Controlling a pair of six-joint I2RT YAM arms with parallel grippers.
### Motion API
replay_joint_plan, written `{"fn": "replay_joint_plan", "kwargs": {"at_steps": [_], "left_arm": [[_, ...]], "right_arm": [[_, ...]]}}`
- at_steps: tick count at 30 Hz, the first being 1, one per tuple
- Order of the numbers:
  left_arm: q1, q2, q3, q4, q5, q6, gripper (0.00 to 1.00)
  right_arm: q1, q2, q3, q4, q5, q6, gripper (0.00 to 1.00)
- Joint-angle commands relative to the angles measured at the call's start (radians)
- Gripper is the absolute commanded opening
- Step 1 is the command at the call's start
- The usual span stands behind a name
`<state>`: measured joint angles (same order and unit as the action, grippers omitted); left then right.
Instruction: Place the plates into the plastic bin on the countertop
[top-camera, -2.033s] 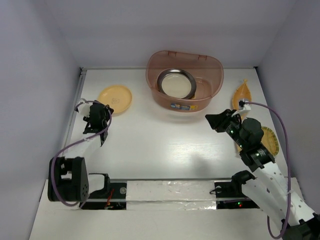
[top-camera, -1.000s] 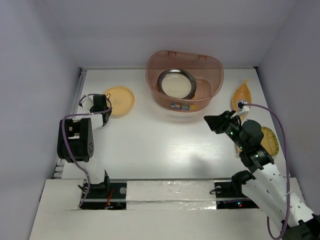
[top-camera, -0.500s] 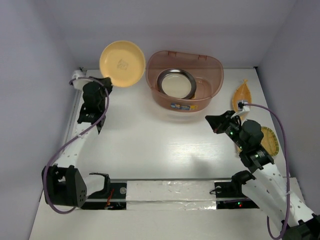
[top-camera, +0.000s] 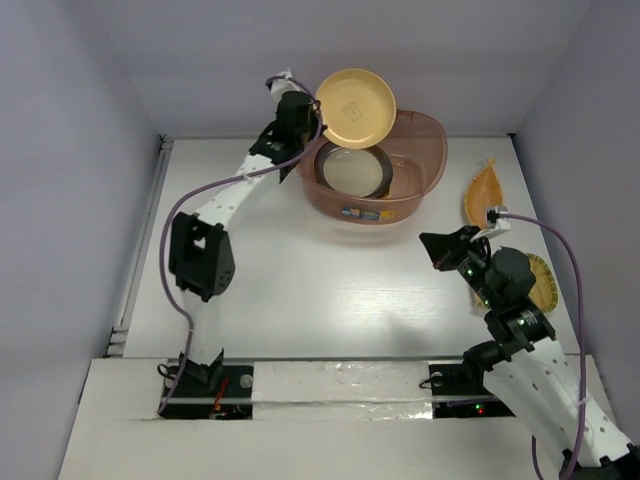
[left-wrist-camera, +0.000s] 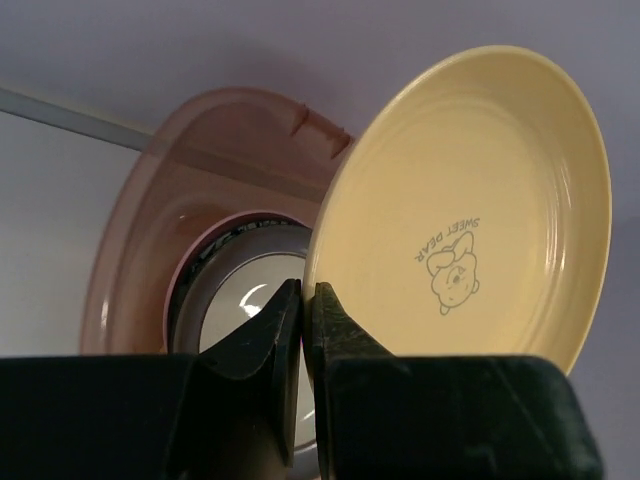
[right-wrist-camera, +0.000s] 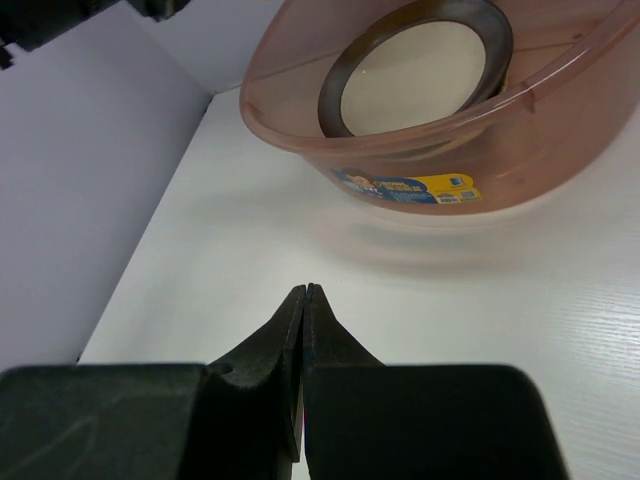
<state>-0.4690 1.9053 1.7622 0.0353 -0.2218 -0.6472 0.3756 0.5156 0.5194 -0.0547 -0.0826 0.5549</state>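
My left gripper (top-camera: 316, 119) (left-wrist-camera: 304, 290) is shut on the rim of a round yellow-orange plate (top-camera: 355, 108) (left-wrist-camera: 470, 200) with a cartoon print. It holds the plate tilted on edge above the back left rim of the reddish-brown plastic bin (top-camera: 432, 152) (left-wrist-camera: 140, 240) (right-wrist-camera: 300, 125). A shiny metal plate (top-camera: 352, 168) (left-wrist-camera: 235, 305) (right-wrist-camera: 420, 70) leans inside the bin. My right gripper (top-camera: 428, 241) (right-wrist-camera: 305, 289) is shut with nothing in it, high over the white countertop (top-camera: 300, 285) in front of the bin's right side.
An orange leaf-shaped plate (top-camera: 483, 190) lies right of the bin. A yellow woven plate (top-camera: 541, 281) sits at the right edge, partly hidden behind my right arm. Pale walls close in the countertop on three sides. A yellow-blue sticker (right-wrist-camera: 410, 186) marks the bin's front.
My left arm has picked the yellow-orange plate up off the left of the countertop and swung it right, up over the bin's rim. My right arm has barely shifted.
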Motion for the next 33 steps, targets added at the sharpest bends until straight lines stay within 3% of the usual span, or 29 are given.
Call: {"fn": "replay_joint_plan", "kwargs": {"at_steps": [1,5,13,19,23,26,27,30,33], "left_arm": [[-0.025,0.119,0.254,-0.188,-0.042,0.092,0.00],[-0.048,0.274,0.429,-0.284,-0.064,0.139,0.00],[-0.048,0.359,0.447,-0.311,-0.062,0.164,0.00],[-0.048,0.345,0.372,-0.290,-0.059,0.179,0.17],[-0.048,0.198,0.202,-0.184,-0.080,0.182,0.32],[-0.060,0.022,0.005,-0.016,-0.039,0.167,0.45],[-0.060,-0.027,-0.089,0.091,-0.033,0.172,0.54],[-0.098,-0.194,-0.217,0.191,-0.039,0.187,0.58],[-0.175,-0.369,-0.388,0.286,-0.077,0.210,0.50]], "right_arm": [[0.009,-0.034,0.050,-0.049,0.072,-0.004,0.00],[0.009,-0.080,0.070,-0.094,0.122,-0.003,0.00],[0.009,-0.066,0.091,-0.125,0.204,0.017,0.00],[0.009,-0.026,0.108,-0.114,0.247,0.037,0.00],[0.009,0.000,0.107,-0.099,0.291,0.050,0.00],[0.009,0.040,0.113,-0.099,0.365,0.056,0.00],[0.009,0.063,0.114,-0.096,0.374,0.057,0.00],[0.009,0.098,0.128,-0.079,0.399,0.054,0.00],[0.009,0.142,0.159,-0.077,0.448,0.047,0.00]]}}
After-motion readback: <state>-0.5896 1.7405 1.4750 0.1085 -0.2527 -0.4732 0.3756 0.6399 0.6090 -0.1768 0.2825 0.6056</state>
